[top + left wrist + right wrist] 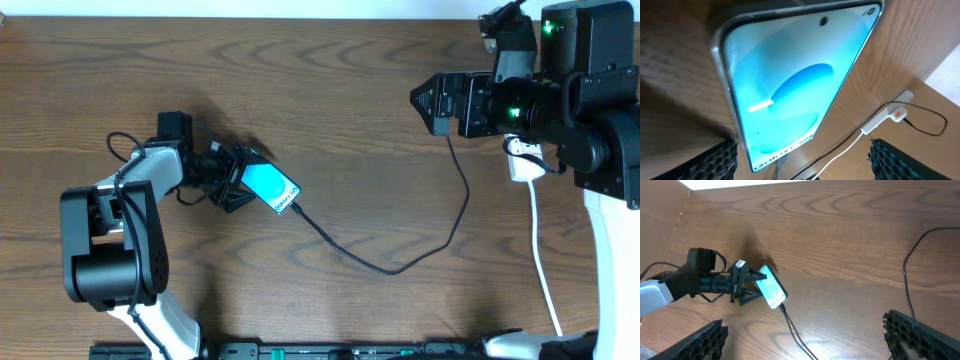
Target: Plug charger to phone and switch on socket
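Left fingers: We see the left gripper [243,182] with its black ribbed fingers [715,160] spread wide, one on each side of the phone's upper end. A gap shows on one side, and we cannot tell whether the other pad touches. Nothing is clamped.

Right fingers: The right gripper [428,108] hangs above the table with its black ribbed fingers [920,335] fully apart and empty.

Phone: The small, rectangular, dark-rimmed phone [272,187] lies face up between the left fingers, its screen lit teal and white. It is well apart from the right fingers.

Writing: A line of small print near the screen's lower edge begins "Galaxy". We cannot make out the rest.

Charger: The long thin black charger cable [400,268] meets the phone's lower edge, on the end away from the left fingers. It then loops across the wood and runs up beneath the right fingers. It looks plugged in.

Socket: The narrow white plastic power strip [887,114] lies behind the right fingers, partly under that arm, and far from the left ones. Its red switch mark [897,115] shows, but we cannot tell its position. The thick white cord [540,250] trails away from it.

Surface: A brown wood-grain table [330,60].
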